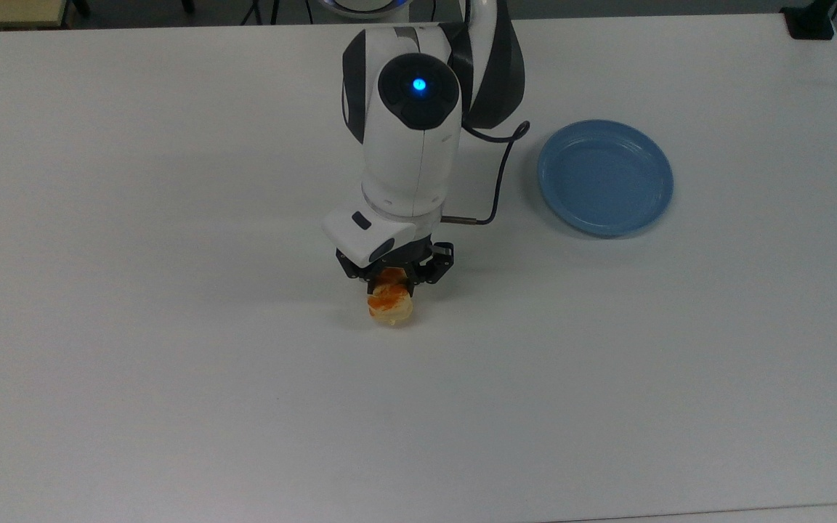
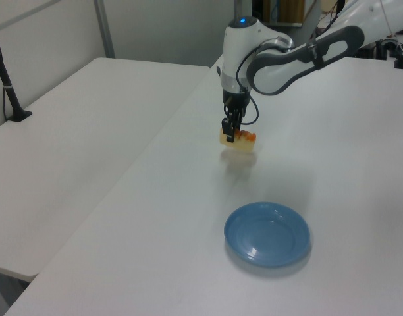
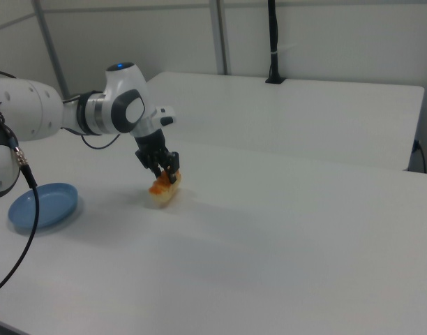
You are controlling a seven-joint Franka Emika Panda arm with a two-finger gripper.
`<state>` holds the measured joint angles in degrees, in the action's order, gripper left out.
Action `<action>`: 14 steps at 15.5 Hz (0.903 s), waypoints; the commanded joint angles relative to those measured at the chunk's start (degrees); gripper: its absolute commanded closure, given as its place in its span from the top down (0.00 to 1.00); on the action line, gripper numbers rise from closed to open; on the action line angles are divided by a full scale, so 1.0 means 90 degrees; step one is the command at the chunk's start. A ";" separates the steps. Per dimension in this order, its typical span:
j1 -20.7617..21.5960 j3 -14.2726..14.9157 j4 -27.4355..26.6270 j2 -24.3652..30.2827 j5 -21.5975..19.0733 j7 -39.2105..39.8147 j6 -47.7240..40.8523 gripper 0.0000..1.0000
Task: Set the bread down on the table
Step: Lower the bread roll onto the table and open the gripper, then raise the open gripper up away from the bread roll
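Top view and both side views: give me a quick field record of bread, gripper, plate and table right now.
bread: small pale-yellow pastry loaf with orange-brown glazed top, held low over or at the table surface; contact cannot be told
gripper: black two-finger gripper, shut on the bread from above
plate: round blue plate, nothing on it, toward the top view's right of the bread, apart from it
table: large white matte tabletop
task state: bread off the plate, not yet released

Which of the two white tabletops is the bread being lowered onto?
The table with the blue plate on it. The gripper holds the bread just above it. The neighbouring table, across the seam, is bare.
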<state>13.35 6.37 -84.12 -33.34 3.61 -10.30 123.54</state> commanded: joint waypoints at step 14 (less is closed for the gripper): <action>-0.0789 -0.0034 -0.0019 0.2628 -0.0254 -0.0340 -0.2825 1.00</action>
<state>9.14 6.41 -81.14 -19.36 3.20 -12.95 106.25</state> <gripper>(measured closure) 0.000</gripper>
